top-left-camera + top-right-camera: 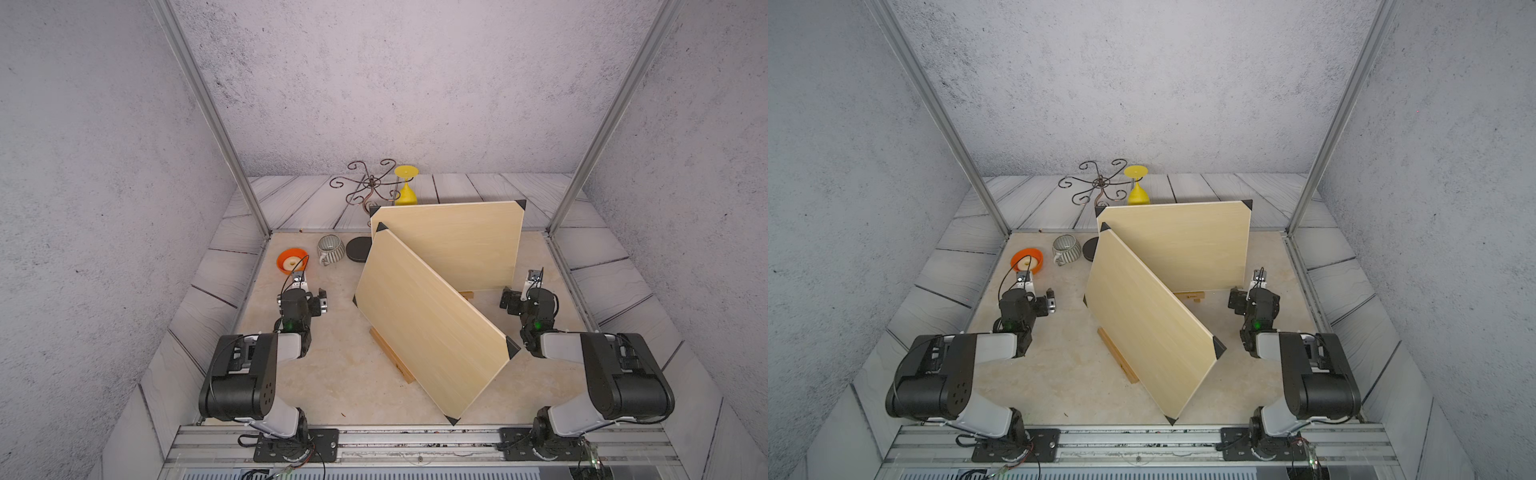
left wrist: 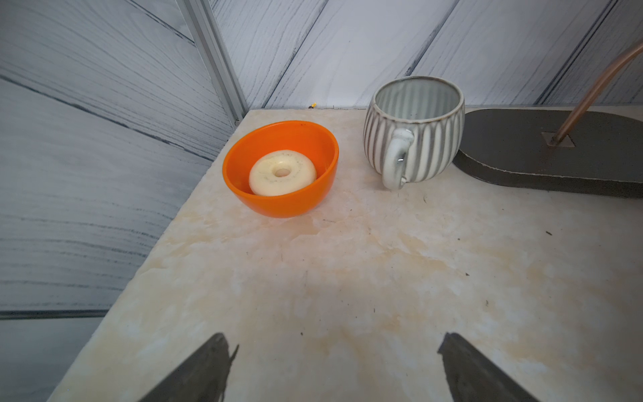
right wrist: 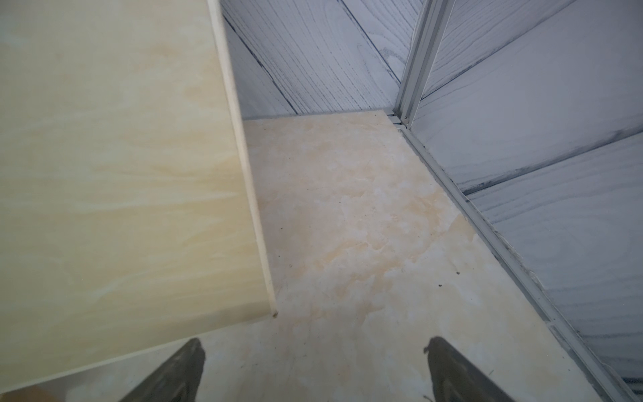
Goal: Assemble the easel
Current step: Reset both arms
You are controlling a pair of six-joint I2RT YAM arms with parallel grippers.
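Two pale wooden boards with black corner caps stand on the table in both top views. The front board (image 1: pixel 432 324) runs diagonally across the middle, propped on a wooden easel stand (image 1: pixel 392 357). The rear board (image 1: pixel 457 245) stands upright behind it on a second wooden stand (image 1: pixel 467 296). My left arm (image 1: pixel 296 309) rests left of the front board; its gripper (image 2: pixel 334 339) is open over bare tabletop. My right arm (image 1: pixel 536 307) sits just right of the rear board, whose edge (image 3: pixel 243 167) shows close by. The right gripper (image 3: pixel 313 343) is open and holds nothing.
Ahead of the left gripper are an orange bowl (image 2: pixel 280 167) holding a cream ring, a striped mug (image 2: pixel 414 128) and the dark oval base (image 2: pixel 556 149) of a metal scroll stand (image 1: pixel 370 183). A yellow goblet (image 1: pixel 406 187) stands at the back. Metal posts (image 3: pixel 414 59) frame the table's corners.
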